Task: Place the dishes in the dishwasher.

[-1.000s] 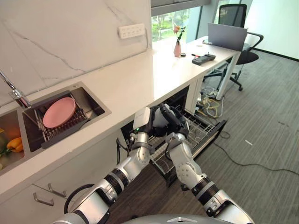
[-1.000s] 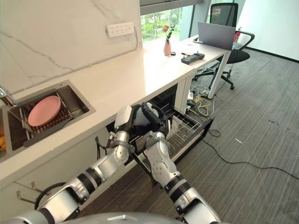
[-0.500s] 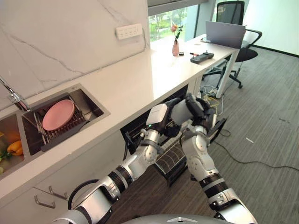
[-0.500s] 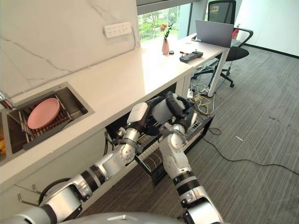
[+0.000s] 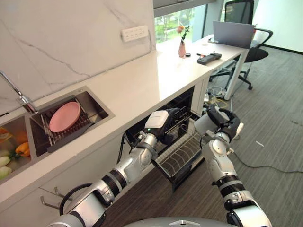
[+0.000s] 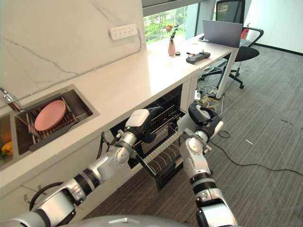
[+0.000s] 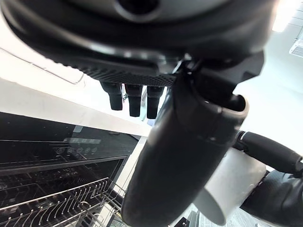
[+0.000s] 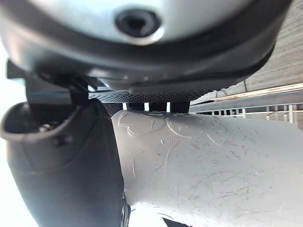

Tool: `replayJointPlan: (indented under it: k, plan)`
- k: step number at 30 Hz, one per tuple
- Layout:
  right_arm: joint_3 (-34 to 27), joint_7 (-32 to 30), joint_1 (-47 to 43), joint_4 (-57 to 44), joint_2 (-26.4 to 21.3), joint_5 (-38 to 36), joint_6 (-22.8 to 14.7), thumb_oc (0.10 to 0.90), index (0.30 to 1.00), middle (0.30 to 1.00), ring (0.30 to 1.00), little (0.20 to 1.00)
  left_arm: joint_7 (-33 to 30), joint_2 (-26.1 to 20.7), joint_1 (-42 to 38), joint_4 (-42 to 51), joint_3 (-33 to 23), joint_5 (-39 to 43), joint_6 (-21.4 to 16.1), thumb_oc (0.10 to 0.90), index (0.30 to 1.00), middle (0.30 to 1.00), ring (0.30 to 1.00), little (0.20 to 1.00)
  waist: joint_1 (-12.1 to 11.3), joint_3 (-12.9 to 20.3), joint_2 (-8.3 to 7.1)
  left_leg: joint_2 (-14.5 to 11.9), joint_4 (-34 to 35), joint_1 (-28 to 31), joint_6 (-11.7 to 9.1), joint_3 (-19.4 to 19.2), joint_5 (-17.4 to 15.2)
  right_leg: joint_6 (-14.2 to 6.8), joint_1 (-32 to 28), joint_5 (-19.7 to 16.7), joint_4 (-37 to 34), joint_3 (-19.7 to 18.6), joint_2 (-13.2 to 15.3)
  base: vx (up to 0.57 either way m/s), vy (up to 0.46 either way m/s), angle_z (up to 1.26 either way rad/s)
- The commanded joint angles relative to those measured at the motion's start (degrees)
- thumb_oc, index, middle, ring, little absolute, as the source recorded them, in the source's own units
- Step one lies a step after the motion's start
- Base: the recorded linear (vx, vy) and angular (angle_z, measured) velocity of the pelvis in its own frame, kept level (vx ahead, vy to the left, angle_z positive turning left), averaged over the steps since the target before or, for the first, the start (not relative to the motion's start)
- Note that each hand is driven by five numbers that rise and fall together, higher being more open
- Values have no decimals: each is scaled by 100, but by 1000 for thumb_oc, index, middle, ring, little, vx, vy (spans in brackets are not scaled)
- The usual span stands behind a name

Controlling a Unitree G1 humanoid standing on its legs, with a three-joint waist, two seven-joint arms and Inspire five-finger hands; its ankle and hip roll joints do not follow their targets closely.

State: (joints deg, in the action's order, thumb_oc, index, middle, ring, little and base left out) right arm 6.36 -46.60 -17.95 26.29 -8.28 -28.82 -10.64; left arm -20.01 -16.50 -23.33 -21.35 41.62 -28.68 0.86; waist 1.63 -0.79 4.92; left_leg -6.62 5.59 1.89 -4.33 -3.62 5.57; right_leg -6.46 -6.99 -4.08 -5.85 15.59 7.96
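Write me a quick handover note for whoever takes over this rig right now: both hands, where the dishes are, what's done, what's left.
Left hand: at the open dishwasher, over the pulled-out rack, fingers straight, holding nothing.
Right hand: beside the rack's outer end, fingers and thumb closed on a white dish; what kind of dish cannot be told.
Other dishes: a pink plate stands in the drying rack in the sink.
Done: dishwasher open, rack out, the white dish in hand.
Left: set the white dish into the rack, then fetch the pink plate and load it too.
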Motion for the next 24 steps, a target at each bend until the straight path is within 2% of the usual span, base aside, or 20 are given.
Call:
replayJointPlan:
  k: [1,2,3,6,7,9,12,18,21,24]
  plan:
    - [-120,401,-1055,246,-170,657,-137,400,300,300,300,300,7,-528,-296,630,-431,123,-453,800,900,900,900,900,-366,-11,-303,-29,-59,441,-127,14,-768,-293,32,428,92,204,299,-10,-6,20]
    - [-120,410,-1068,267,-167,653,-144,400,300,300,300,300,27,-551,-277,670,-443,130,-443,800,900,900,900,900,-354,-6,-306,-29,-59,434,-128,23,-766,-292,34,428,92,213,299,-24,-20,32]
    - [-162,526,-1112,543,-338,791,-22,400,300,300,300,300,195,-844,78,1031,-579,230,-563,800,900,900,900,900,-487,-54,-341,-36,-59,340,-158,110,-718,-287,43,436,92,336,298,-18,-20,37]
    - [-200,669,-1134,786,-586,1056,118,400,300,300,300,300,376,-1269,697,1382,-883,390,-714,800,900,900,900,900,-682,-107,-380,-31,-59,203,-209,258,-656,-287,39,443,87,526,311,-13,-15,31]
    - [-200,669,-1134,786,-586,1056,118,400,300,300,300,300,376,-1269,697,1382,-883,390,-714,800,900,900,900,900,-682,-107,-380,-31,-59,203,-209,258,-656,-287,39,443,87,526,311,-13,-18,41]
    - [-216,809,-1156,1103,-829,1322,226,400,300,300,300,300,567,-1662,1362,1585,-1245,563,-866,800,900,900,900,900,-868,-180,-411,-21,-59,58,-255,416,-593,-285,41,448,87,737,320,-16,-25,34]
    - [-160,960,-1225,1538,-1094,1490,345,400,300,300,300,300,700,-1896,1782,1580,-1473,744,-966,800,900,900,900,900,-1036,-278,-425,-15,-59,-111,-305,528,-512,-284,69,447,90,950,347,-41,-17,36]
    - [-55,1156,-1293,1880,-1187,1559,430,400,300,300,300,300,729,-1991,2539,1163,-1882,849,-883,800,900,900,900,900,-1262,-412,-373,7,-73,-217,-309,638,-473,-286,53,466,102,1131,370,-2,-7,31]
    - [14,1236,-1396,2037,-1195,1498,466,400,300,300,300,300,703,-1860,2668,733,-1917,899,-789,800,900,900,900,900,-1322,-476,-334,13,-76,-287,-313,650,-436,-294,103,454,112,1157,399,-45,15,7]
    - [91,1361,-1408,2214,-1155,1527,542,400,300,300,300,300,747,-1585,3005,13,-2038,1006,-633,800,900,900,900,900,-1374,-572,-217,53,-81,-360,-306,663,-391,-301,145,429,120,1207,461,-44,38,6]
